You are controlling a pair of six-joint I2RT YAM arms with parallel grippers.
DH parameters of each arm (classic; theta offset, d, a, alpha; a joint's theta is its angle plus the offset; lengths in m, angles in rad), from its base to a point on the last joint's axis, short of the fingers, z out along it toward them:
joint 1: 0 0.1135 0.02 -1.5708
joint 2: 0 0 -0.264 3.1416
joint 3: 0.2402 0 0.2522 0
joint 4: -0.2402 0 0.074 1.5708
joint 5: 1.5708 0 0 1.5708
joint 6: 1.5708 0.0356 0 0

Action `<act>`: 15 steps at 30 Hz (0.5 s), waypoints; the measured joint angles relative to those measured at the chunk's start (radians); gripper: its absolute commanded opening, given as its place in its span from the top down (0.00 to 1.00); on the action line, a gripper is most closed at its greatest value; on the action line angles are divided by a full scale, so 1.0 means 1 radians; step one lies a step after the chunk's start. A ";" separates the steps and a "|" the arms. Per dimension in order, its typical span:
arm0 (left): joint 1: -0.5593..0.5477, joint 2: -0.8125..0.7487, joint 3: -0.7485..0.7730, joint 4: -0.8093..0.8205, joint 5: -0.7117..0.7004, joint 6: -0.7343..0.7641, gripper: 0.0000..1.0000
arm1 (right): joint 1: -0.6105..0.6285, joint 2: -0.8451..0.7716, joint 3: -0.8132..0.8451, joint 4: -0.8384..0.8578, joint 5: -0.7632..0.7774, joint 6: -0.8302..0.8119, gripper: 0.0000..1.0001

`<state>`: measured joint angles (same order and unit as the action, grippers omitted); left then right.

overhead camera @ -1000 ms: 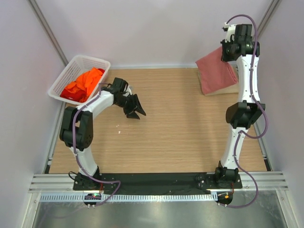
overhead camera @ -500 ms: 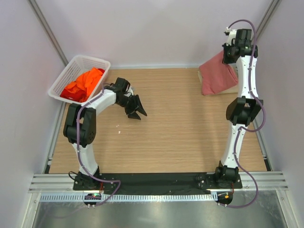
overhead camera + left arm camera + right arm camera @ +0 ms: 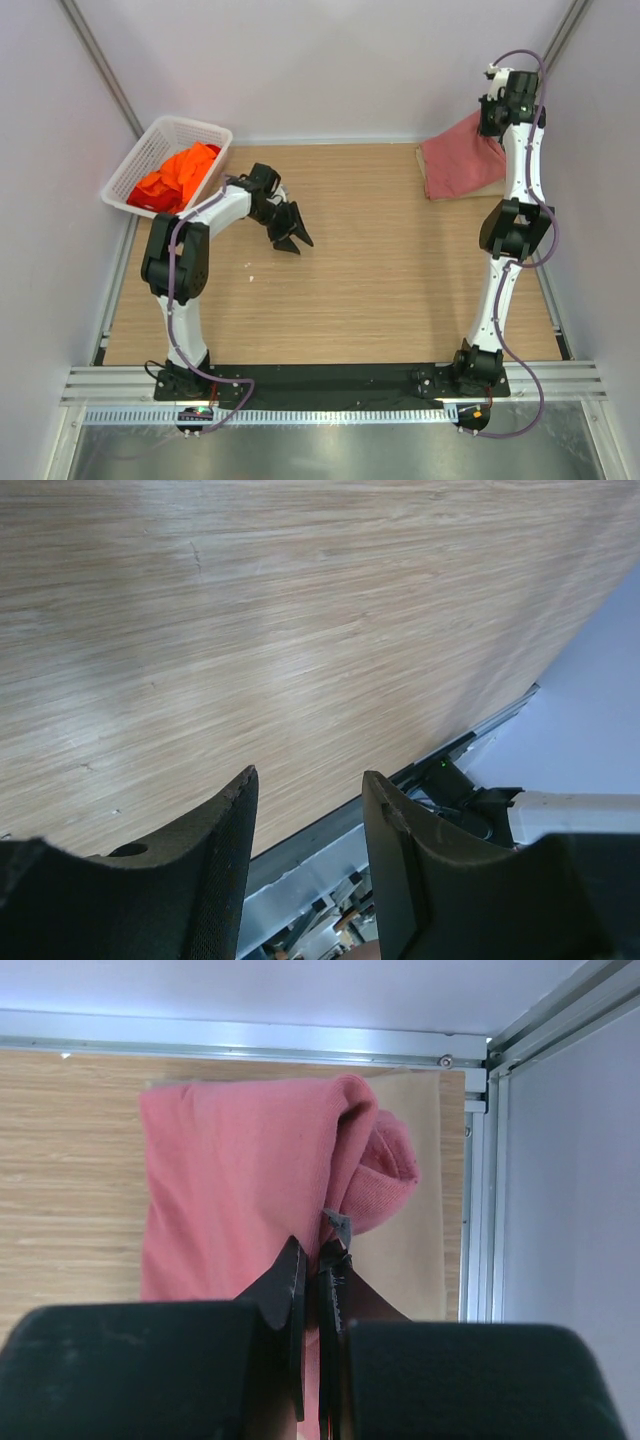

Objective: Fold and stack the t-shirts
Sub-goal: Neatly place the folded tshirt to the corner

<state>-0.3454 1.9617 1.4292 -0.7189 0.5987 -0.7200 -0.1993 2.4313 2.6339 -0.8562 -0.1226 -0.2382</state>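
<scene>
- White lattice basket (image 3: 148,165) sits tilted at the upper left of the top view, hanging over the edge of the wooden surface (image 3: 390,270). The orange and red t-shirts (image 3: 180,175) are bunched up inside it.
- The pink t-shirt (image 3: 455,165) is in the upper right corner, lying partly on a tan sheet (image 3: 492,187) right up against the back wall.
- From the right wrist camera, the pink t-shirt (image 3: 240,1170) drapes down over the tan sheet (image 3: 430,1250), with a rounded fold bulging at its upper right. A metal frame rail (image 3: 478,1180) runs just beside the sheet on the right.
- There's a tiny white speck (image 3: 250,265) on the bare wood near the left arm, and nothing else lies between the two arms.
- Right arm is stretched tall toward the back right corner. The right claw (image 3: 318,1252) is pinched tight on a fold of the pink t-shirt, lifting that edge while the rest stays on the surface.
- Left arm is bent sharply at the elbow, forearm reaching toward the middle of the frame. The left claw (image 3: 290,235) points down at the wood.
- In the left wrist view the left claw (image 3: 305,785) is spread apart with bare surface (image 3: 250,630) and the table's edge showing in the gap.
</scene>
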 measured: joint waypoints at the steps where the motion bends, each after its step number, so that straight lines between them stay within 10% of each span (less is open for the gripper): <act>1: -0.003 0.004 0.004 -0.005 0.000 -0.001 0.53 | -0.005 0.011 0.000 0.014 -0.001 0.000 0.98; 11: -0.049 0.041 0.056 -0.049 -0.005 -0.005 0.53 | -0.043 0.129 0.000 0.142 0.006 -0.014 0.95; 15: -0.069 0.044 0.067 -0.066 -0.013 -0.006 0.53 | -0.055 0.183 0.009 0.189 0.028 -0.013 0.47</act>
<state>-0.4149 2.0056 1.4960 -0.7849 0.5858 -0.7265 -0.2546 2.6144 2.6427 -0.6674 -0.0948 -0.2516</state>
